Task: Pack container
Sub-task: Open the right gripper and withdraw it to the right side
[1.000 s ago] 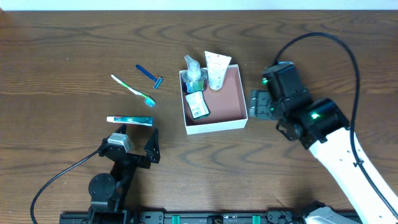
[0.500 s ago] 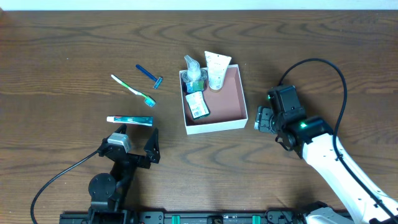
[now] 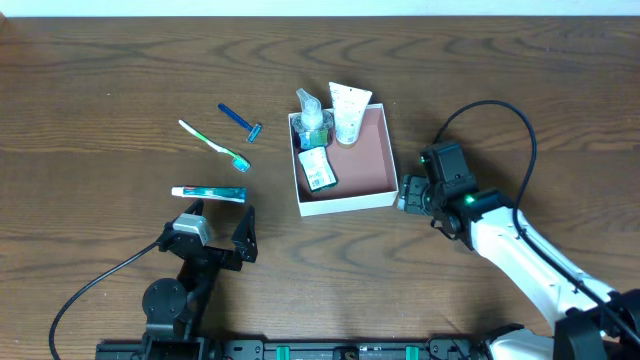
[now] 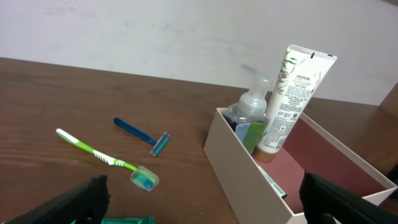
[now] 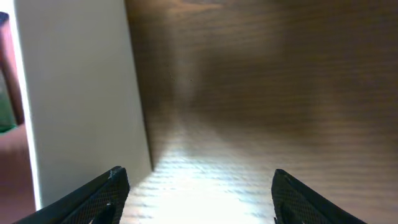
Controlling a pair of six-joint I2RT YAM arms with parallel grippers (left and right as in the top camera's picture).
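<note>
The container (image 3: 350, 203), a square white-walled box with a pink-brown floor, stands mid-table. It holds a pump bottle (image 3: 312, 120), a white tube (image 3: 348, 112) and a green packet (image 3: 318, 168). To its left lie a green toothbrush (image 3: 214, 145), a blue razor (image 3: 241, 122) and a toothpaste box (image 3: 208, 193). My left gripper (image 3: 220, 228) rests open near the front edge, just in front of the toothpaste box. My right gripper (image 3: 408, 192) is open and empty, low beside the container's right front corner. In the right wrist view the white wall (image 5: 81, 93) fills the left side, with the gripper (image 5: 196, 196) over bare wood.
The left wrist view shows the toothbrush (image 4: 102, 155), razor (image 4: 143, 134), container wall (image 4: 261, 168) and tube (image 4: 295, 93) ahead of the open gripper (image 4: 202, 199). A black cable (image 3: 500, 110) loops over the table behind the right arm.
My right arm has drawn back toward the front edge, bringing its gripper in next to the container's right front corner. The left arm and the objects have not moved.
</note>
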